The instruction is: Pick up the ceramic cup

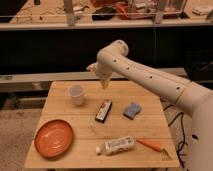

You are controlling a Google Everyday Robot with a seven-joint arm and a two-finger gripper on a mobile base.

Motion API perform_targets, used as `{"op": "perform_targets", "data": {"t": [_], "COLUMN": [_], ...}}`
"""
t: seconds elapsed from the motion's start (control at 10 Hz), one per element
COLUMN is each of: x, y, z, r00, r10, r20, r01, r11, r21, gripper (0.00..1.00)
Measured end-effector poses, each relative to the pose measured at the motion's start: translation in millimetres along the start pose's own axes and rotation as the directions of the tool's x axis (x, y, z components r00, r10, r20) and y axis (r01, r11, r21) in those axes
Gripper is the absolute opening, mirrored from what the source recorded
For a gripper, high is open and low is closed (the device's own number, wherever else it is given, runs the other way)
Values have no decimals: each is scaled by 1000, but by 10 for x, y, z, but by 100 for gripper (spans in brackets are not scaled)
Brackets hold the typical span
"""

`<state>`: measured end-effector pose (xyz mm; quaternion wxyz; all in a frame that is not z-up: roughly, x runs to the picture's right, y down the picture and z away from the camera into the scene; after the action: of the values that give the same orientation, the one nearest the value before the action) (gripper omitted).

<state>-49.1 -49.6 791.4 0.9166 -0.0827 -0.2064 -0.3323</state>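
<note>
The ceramic cup [76, 94] is a small white handleless cup standing upright at the back left of the wooden table [150, 131]. My white arm reaches in from the right, and the gripper [104, 83] hangs pointing down above the table's back edge. It is to the right of the cup and above it, apart from it. It holds nothing that I can see.
An orange plate [53, 138] lies at the front left. A dark rectangular bar [103, 110] lies mid-table, a blue sponge [132, 110] to its right. A white labelled bottle [116, 145] and a carrot [151, 145] lie at the front. Dark shelving stands behind.
</note>
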Motion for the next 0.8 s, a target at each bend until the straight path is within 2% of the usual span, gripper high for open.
{"op": "perform_targets", "data": {"t": [0.2,0.5,0.6,0.8], "x": [-113,-151,-197,-270], "y": [-80,-76,-92,-120], "z": [137,259,330,402], "r00": [999,996,993,990], "r10": [-17,-38,-49,-63], "r20": [32,81,104,125], "r01": [16,38,50,66], "r11": [1000,999,999,998], "r21": [5,2,-1,-19], "gripper": [80,80,80,80]}}
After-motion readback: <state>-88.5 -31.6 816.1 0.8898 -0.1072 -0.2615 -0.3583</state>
